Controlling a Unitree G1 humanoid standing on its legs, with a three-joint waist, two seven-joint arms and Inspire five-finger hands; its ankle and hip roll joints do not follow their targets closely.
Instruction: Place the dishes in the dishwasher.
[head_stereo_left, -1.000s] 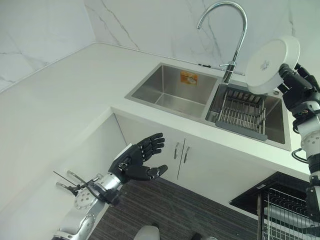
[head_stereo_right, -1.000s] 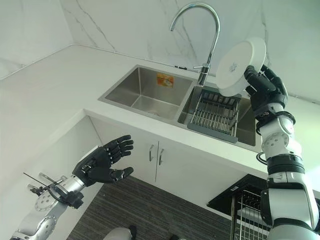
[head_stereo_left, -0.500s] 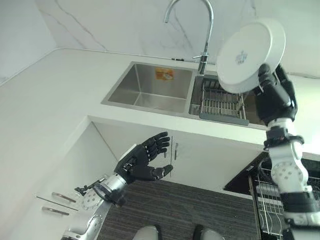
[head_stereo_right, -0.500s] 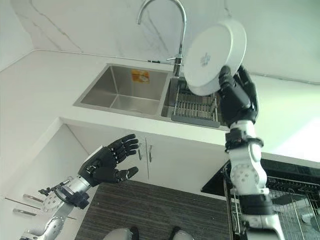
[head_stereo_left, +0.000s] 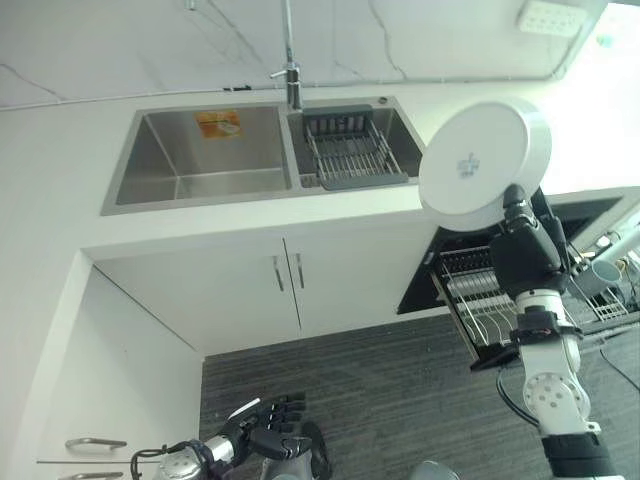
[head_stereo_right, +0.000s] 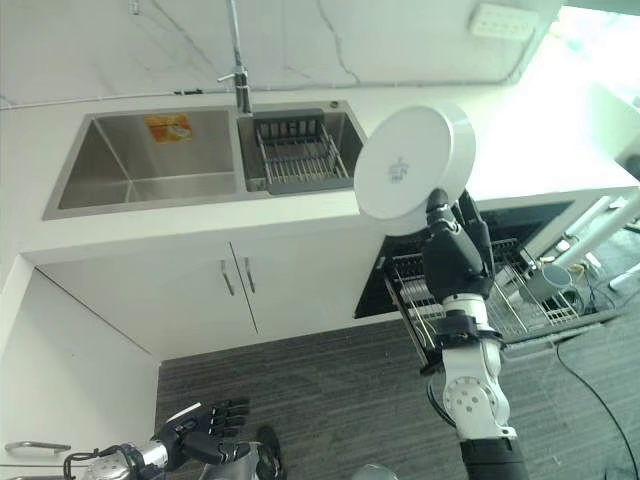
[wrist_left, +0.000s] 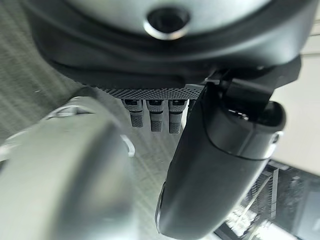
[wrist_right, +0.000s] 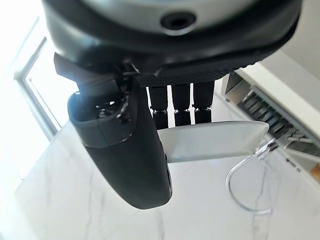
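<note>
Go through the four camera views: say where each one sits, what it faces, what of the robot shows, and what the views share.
Left eye view: on the head, looking down at the steel double sink, pulled-out wire dishwasher rack and round white plate in the right hand; left hand low.
Right eye view: same scene, slightly offset.
Left wrist view: along the left hand, fingers relaxed, striped grey floor beyond.
Right wrist view: along the right hand, pinching the plate's rim.
Shared: plate, in three views.

Premises are presenting as a kitchen area. A stainless double sink (head_stereo_left: 200, 160) with tap (head_stereo_left: 292, 80) is sitting in a white counter (head_stereo_left: 60, 220) against a marble-look wall (head_stereo_right: 330, 40); white cabinets (head_stereo_left: 290, 290) and a pulled-out dishwasher rack (head_stereo_right: 500, 300) are standing below
</note>
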